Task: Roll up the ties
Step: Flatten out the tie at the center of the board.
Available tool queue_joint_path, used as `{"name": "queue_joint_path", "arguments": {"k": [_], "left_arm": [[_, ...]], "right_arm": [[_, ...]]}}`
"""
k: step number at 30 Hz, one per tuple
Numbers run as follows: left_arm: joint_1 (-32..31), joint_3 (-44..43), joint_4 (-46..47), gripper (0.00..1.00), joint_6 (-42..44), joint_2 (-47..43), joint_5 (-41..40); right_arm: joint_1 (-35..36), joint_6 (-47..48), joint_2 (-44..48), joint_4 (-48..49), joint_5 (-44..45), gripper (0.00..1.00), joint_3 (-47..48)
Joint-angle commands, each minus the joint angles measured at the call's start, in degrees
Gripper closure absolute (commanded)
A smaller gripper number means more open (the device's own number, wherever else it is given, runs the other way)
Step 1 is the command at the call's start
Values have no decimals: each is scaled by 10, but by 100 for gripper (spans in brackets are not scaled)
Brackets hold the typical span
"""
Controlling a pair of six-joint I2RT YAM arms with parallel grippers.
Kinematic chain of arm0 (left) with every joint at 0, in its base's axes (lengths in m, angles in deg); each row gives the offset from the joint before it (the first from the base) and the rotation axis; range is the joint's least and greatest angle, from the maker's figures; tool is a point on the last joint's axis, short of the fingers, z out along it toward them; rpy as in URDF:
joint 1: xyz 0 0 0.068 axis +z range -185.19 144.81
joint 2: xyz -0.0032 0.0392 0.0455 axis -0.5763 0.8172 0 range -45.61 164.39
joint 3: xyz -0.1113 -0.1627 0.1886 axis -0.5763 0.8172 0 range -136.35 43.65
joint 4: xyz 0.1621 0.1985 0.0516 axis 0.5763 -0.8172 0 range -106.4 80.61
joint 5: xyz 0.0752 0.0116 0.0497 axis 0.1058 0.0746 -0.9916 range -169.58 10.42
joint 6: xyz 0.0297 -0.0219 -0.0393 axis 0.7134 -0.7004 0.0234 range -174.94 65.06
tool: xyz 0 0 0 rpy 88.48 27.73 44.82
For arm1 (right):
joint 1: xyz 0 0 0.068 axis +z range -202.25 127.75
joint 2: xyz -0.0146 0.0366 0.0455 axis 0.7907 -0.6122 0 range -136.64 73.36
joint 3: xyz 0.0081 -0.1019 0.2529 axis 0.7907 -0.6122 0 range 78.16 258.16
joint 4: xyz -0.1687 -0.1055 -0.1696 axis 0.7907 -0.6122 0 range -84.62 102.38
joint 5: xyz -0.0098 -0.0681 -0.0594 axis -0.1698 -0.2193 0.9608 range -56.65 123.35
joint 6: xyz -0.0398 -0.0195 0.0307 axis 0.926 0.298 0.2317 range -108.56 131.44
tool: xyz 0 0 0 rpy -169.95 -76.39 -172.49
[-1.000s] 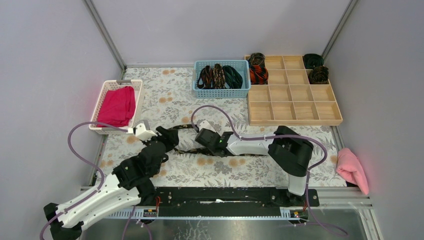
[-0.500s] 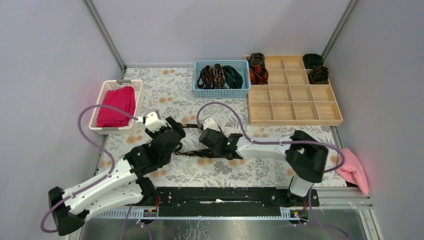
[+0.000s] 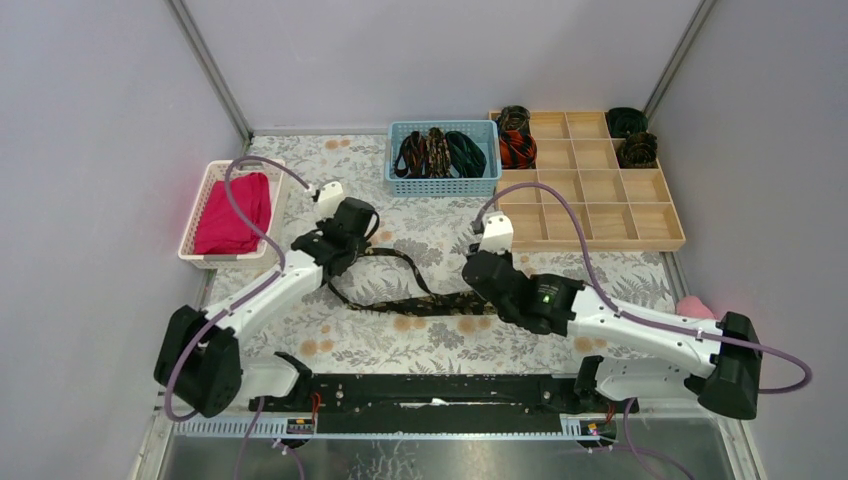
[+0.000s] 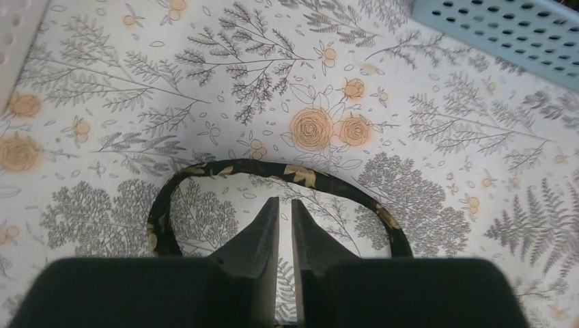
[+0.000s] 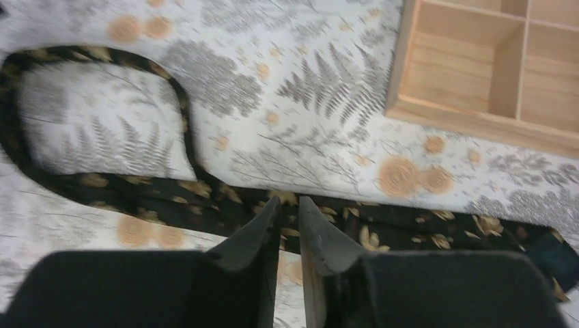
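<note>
"Across the floral mat [image 4: 437,137], where does the tie [image 3: 420,308] lie?"

"Unrolled: one long black strip with gold flecks, curling into an open loop at its left end, on the near side of the blue basket [image 3: 443,185]."

"And the left gripper [image 4: 285,201]?"

"Its jaws are all but closed on nothing, tips just short of the loop's arc."

"The right gripper [image 5: 288,200]?"

"Nearly closed too, tips over the broad strip, near the wooden tray [image 5: 471,119]. They pinch no fabric."
</note>
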Motion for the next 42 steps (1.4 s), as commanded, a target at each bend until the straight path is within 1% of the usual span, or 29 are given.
{"name": "queue_joint_path", "arguments": {"k": [1, 2, 3, 4, 8, 12, 15, 19, 25, 33, 37, 42], "left_arm": [[30, -4, 77, 92, 32, 37, 103], [30, 2, 79, 98, 29, 39, 114], [30, 13, 88, 100, 26, 28, 129], [29, 30, 93, 100, 26, 19, 137], [21, 100, 109, 100, 19, -82, 183], [-7, 168, 111, 100, -15, -161, 201], [-24, 217, 125, 100, -40, -185, 201], [-27, 274, 159, 100, -56, -194, 206], [-27, 305, 184, 100, -56, -186, 172], [-27, 323, 212, 100, -63, -158, 172], [-27, 323, 208, 100, -69, -151, 176], [-27, 332, 202, 100, -76, -169, 173]], "right_arm": [[-41, -53, -13, -47, -20, 85, -46], [-61, -55, -25, -50, -43, 92, -50], [-77, -58, -38, -51, -64, 96, -55], [-91, -57, -50, -47, -79, 99, -61], [-111, -58, -90, -12, -126, 100, -79], [-111, -58, -143, 23, -167, 100, -69], [-112, -58, -180, 42, -190, 100, -59], [-112, -70, -208, 57, -219, 100, -55], [-111, -84, -230, 38, -203, 100, -49], [-115, -127, -241, -58, -136, 100, -50], [-137, -141, -248, -83, -124, 100, -66], [-161, -150, -237, -95, -96, 100, -87]]}}
